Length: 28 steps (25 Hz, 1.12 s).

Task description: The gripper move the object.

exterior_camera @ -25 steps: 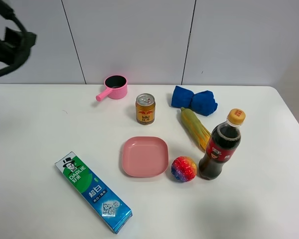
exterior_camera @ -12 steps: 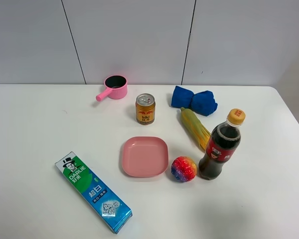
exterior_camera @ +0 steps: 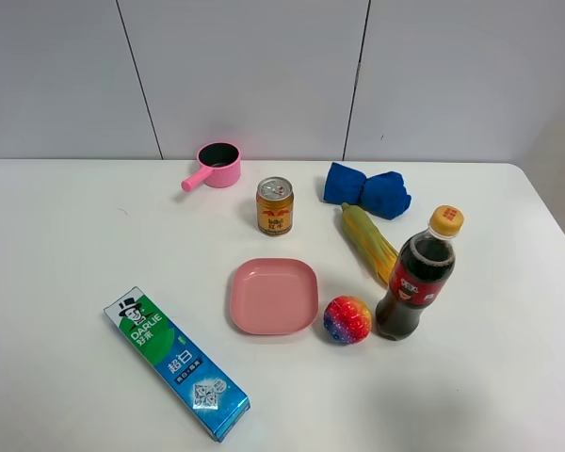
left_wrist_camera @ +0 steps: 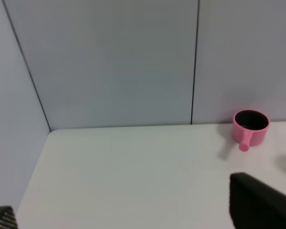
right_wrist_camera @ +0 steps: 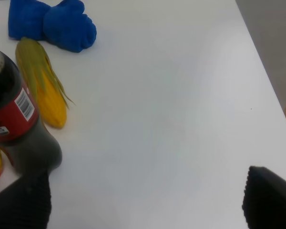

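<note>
The cola bottle [exterior_camera: 416, 278], with yellow cap and red label, stands upright at the table's right, next to a rainbow ball [exterior_camera: 347, 319]. Neither arm shows in the exterior high view. In the right wrist view my right gripper [right_wrist_camera: 145, 202] is open and empty. The bottle [right_wrist_camera: 19, 129] stands just beyond one of its black fingertips [right_wrist_camera: 24, 200], not between the jaws. In the left wrist view my left gripper [left_wrist_camera: 128, 214] is open and empty above the table's far left part. Only its fingertips [left_wrist_camera: 260, 207] show.
A pink plate [exterior_camera: 274, 295], a gold can [exterior_camera: 274, 205], a corn cob [exterior_camera: 368, 241], a blue cloth [exterior_camera: 365, 189], a pink pot [exterior_camera: 217, 165] and a toothpaste box [exterior_camera: 175, 362] lie on the white table. The table's right edge [exterior_camera: 551, 217] is well away from the bottle.
The black left arm seen at the upper left a second ago has left the exterior high view. The things on the table have not moved.
</note>
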Available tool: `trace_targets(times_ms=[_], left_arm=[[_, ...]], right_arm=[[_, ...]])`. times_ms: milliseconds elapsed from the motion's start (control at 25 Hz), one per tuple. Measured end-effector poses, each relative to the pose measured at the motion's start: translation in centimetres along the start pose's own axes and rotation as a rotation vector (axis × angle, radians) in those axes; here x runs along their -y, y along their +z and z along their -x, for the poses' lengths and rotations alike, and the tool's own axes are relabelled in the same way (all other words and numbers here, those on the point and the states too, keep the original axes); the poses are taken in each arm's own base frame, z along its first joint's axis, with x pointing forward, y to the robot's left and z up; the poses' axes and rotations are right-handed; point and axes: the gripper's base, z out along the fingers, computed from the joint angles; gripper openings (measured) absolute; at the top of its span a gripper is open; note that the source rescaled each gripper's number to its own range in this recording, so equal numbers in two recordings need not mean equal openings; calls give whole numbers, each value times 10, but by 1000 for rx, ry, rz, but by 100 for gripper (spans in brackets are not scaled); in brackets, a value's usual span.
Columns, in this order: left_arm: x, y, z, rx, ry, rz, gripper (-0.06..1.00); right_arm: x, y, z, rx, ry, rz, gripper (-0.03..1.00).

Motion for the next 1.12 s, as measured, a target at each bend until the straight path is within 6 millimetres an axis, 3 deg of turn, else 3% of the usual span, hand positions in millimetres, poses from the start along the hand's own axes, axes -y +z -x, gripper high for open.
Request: trace_targets(times_ms=[280,480,640,880,1120], left_arm=[[-3,-17,-37,-8,-46,102,95],[9,-28,-56,61,-96,155,95],[23,-9,-82,5,-135,57,95],[32,36,-125,-148,-148,36,95],[34,46,-136,-189,-166,38,95]], right_arm=[[0,0,0,0,0,0,100],[0,0,0,0,0,0,100],[0,0,0,0,0,0,100],[0,0,0,0,0,0,100],[0,0,0,0,0,0,100]])
